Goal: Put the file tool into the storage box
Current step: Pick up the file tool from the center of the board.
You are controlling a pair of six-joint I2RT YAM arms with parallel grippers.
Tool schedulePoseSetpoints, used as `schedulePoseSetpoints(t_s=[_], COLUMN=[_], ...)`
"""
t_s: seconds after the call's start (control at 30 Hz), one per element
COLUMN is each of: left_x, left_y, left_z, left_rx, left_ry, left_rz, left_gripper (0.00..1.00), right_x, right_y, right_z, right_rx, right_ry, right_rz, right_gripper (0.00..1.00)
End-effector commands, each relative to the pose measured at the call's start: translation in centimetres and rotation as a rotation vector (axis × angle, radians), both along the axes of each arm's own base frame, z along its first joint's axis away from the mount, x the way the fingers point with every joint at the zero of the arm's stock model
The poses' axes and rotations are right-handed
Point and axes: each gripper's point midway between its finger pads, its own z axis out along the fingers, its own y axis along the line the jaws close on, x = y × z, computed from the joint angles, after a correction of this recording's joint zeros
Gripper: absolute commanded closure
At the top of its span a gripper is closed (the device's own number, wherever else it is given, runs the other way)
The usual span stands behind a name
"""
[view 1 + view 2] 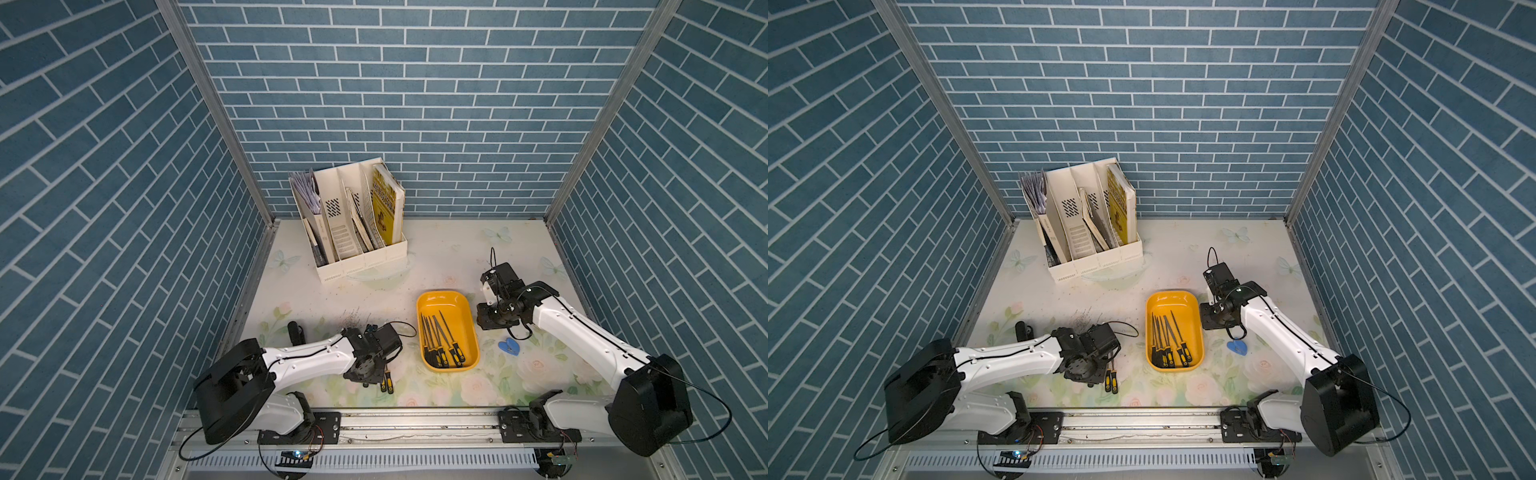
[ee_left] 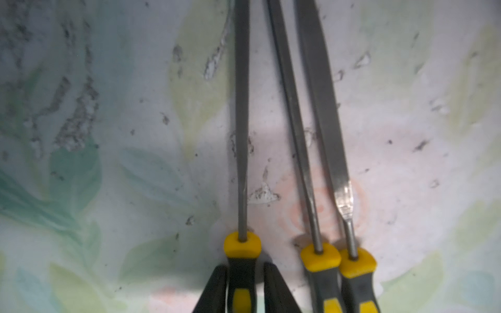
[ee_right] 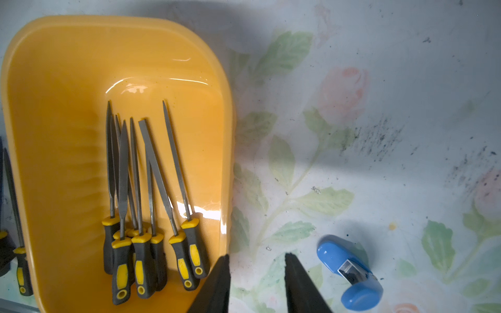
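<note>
White floral worktop [image 1: 457, 257] carries the orange-yellow storage box [image 1: 446, 301] right of centre, other files [image 1: 436, 336] already inside. Your right claw [image 3: 257, 257] hangs spread and empty just beside it. Your left claw [image 2: 244, 268] brackets the handle of a file [image 2: 242, 122] lying left of the box; pinched or not, you cannot tell. It should be stiff and light, its steel slick: take the handle, not the shaft.

Your left arm [image 1: 307, 357] reaches low toward the middle, and your left gripper [image 2: 244, 268] points down with its jaws close on either side of a file handle [image 2: 241, 281]; whether they pinch it is unclear. Your right arm [image 1: 582, 336] stretches inward, and your right gripper [image 3: 257, 268] hangs with its jaws apart, holding nothing.
</note>
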Motion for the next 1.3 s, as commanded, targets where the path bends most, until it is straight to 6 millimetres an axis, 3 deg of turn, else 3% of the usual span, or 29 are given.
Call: schedulePoseSetpoints(t_s=[0.0,0.1,0.23,0.47,0.57,0.7,0.93,1.27], left_x=[0.3,0.3,0.6,-0.7,-0.7,-0.4,0.0,-0.1], left_y=[0.2,-0.1,-1.3,-4.8,-6.3,-7.1,-8.0,-8.2], left_z=[-0.2,0.9,4.6,11.2,13.2,13.7,13.7,14.0], left_rx=[0.022,-0.004,-0.109,-0.411,-0.517,-0.54,-0.56,-0.576], left_ry=[-0.002,-0.012,-0.064,-0.084,-0.095,-0.096,-0.098,-0.094], left_rz=[-0.024,-0.033,-0.074,-0.154,-0.165,-0.162,-0.161,-0.154], left_gripper=[0.82,0.87,0.96,0.96,0.96,0.96,0.96,0.96], right_x=[-0.1,-0.1,0.1,-0.6,-1.7,-2.8,-4.5,-4.6], right_y=[0.5,1.9,6.0,12.0,14.3,16.3,19.0,22.3], right_z=[0.6,1.6,5.0,10.2,11.1,10.7,8.3,6.0], right_rx=[0.022,0.096,0.337,0.749,0.841,0.898,0.876,0.84], right_ry=[-0.015,-0.019,-0.053,-0.064,-0.045,-0.016,0.041,0.082], right_rz=[0.03,0.054,0.119,0.196,0.225,0.231,0.249,0.272], right_gripper=[0.63,0.63,0.59,0.52,0.52,0.51,0.52,0.54])
